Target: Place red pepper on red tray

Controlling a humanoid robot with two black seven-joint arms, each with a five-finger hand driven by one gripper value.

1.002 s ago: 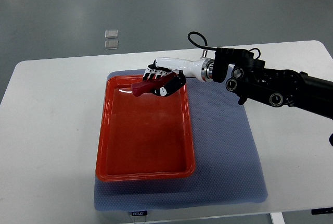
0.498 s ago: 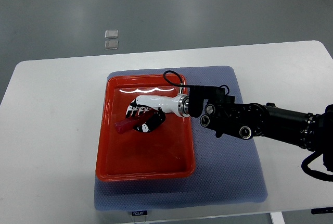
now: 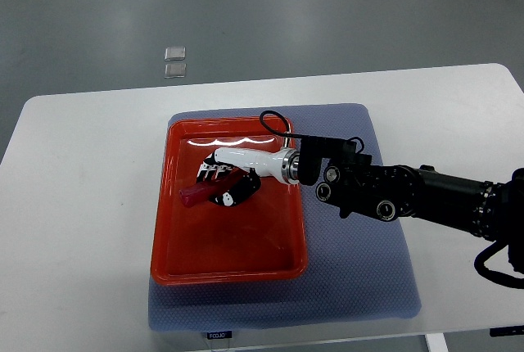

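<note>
The red tray [image 3: 168, 241] lies on a blue-grey mat on the white table. My right hand [image 3: 223, 186], white with black fingertips, reaches in from the right and hangs low over the tray's upper middle. Its fingers are curled around the dark red pepper [image 3: 193, 195], whose tip sticks out to the left, at or just above the tray floor. The left arm does not show.
The blue-grey mat [image 3: 360, 262] lies under the tray. The black right forearm [image 3: 409, 196] crosses the mat's right half. Two small clear squares [image 3: 174, 61] lie on the floor beyond the table's far edge.
My right hand has carried the pepper from the tray's far rim down and toward the tray's middle. Over the last half second it has hardly moved.
</note>
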